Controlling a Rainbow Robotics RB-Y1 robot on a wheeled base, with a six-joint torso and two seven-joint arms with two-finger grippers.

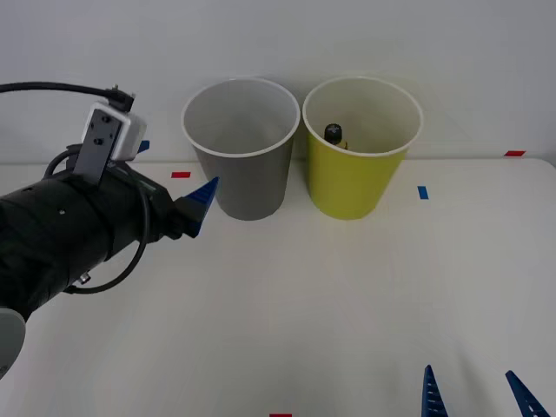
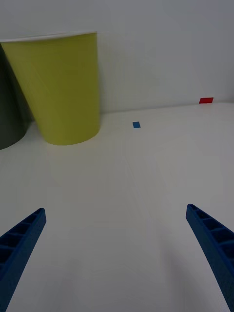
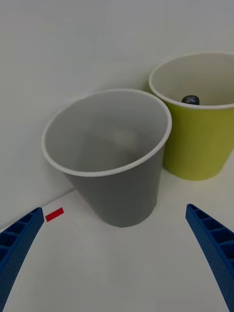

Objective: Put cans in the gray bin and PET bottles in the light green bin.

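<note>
Far left: left gripper [image 1: 201, 201] raised beside the gray bin [image 1: 248, 178], fingers spread wide, nothing held. Looks like the moment after a drop, so best done by backing straight away from the bin wall, keeping the blue tip clear of the white rim so nothing tips. Something pale and blurred at the bottom of the gray bin; cannot tell what. Red tape mark [image 1: 180, 175] on the table [image 1: 287, 304] just left of that bin. Next along, touching or nearly touching: light green bin [image 1: 356, 174], with the PET bottle [image 1: 334, 134] inside, black cap showing below the rim line. Blue tape mark [image 1: 422, 192] just right of it. Low right: right gripper [image 1: 473, 395] near the table edge, open, empty, well apart from both bins. Nothing obstructing between.
</note>
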